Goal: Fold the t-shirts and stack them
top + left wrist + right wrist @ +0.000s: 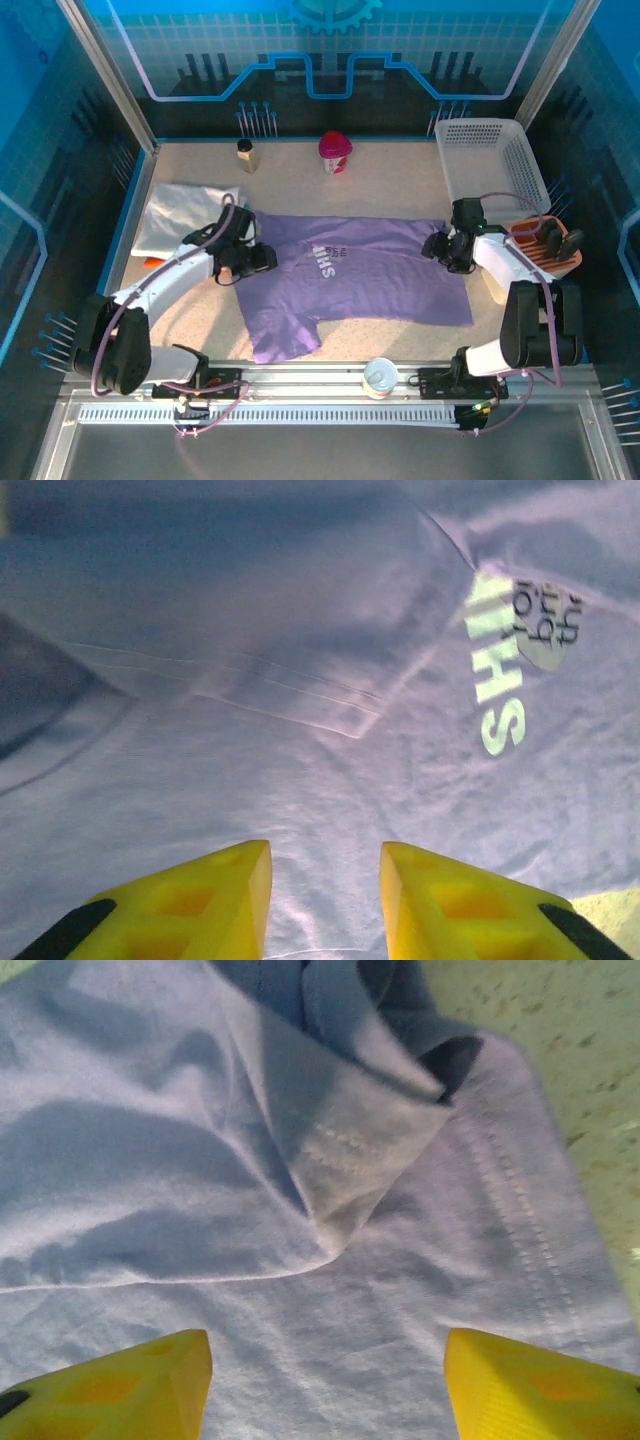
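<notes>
1 purple t-shirt (380, 280) — beneath left end effector (325, 852), right end effector (326, 1336)

Speckled beige table (400, 190), blue walls (120, 40) (gear motif)

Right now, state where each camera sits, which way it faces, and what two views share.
Top external: fixed above and behind the arms, looking down on the table; both arms show, bases at the bottom, with the lavender t-shirt between them.
Left wrist: on the left arm, looking down past the parted left fingers at the white lettering.
Right wrist: on the right arm, looking down past the parted right fingers at a turned-over shirt corner.
Shared: the lettering appears in top external and left wrist.
</notes>
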Robot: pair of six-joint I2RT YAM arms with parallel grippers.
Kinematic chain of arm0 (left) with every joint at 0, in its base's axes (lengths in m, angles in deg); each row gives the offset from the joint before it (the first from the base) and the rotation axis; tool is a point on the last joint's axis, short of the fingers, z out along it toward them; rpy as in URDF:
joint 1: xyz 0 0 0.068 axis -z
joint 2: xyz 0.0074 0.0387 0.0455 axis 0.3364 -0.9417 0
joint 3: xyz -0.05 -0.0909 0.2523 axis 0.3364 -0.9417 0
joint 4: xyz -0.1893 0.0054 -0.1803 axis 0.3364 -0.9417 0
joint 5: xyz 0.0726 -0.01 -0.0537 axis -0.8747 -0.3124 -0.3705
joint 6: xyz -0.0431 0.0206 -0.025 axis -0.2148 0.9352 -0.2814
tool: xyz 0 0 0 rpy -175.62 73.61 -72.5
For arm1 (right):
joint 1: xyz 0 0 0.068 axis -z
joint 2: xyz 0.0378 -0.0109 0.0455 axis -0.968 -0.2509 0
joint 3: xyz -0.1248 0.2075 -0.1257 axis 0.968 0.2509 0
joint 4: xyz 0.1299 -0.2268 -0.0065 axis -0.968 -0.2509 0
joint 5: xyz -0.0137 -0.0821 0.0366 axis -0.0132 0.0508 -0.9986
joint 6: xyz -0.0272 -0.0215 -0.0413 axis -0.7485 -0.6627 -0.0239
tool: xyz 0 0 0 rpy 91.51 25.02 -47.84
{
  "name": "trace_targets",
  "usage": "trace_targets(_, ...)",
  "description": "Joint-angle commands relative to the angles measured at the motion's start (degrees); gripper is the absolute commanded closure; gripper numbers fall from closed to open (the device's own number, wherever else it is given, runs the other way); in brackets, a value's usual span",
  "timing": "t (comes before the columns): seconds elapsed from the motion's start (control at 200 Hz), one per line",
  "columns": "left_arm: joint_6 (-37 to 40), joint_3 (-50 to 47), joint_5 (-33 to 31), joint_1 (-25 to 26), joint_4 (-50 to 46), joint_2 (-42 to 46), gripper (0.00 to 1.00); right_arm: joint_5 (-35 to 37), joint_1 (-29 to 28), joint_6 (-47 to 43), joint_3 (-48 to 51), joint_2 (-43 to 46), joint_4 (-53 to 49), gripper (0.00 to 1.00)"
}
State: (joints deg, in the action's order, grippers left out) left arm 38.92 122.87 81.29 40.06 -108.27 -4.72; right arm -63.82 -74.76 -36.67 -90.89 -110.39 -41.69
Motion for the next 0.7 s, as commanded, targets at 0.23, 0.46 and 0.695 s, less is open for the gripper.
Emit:
trace_targets(0.23,2.45,5.98,-11.15,10.26,4.44,-13.9,0.62,-4.06,1.23,0.35,1.55,2.72,2.93,0.33)
trace_targets(0.46,4.18,12.81,-20.47,13.11,0.35,-21.01,0.64,-5.9,3.18,-0.31,1.54,4.25,2.67,0.34)
trace_targets(0.695,4.51,15.75,-23.49,13.96,-2.71,-25.29,0.77,-8.55,5.35,0.13,2.83,3.98,3.81,0.35)
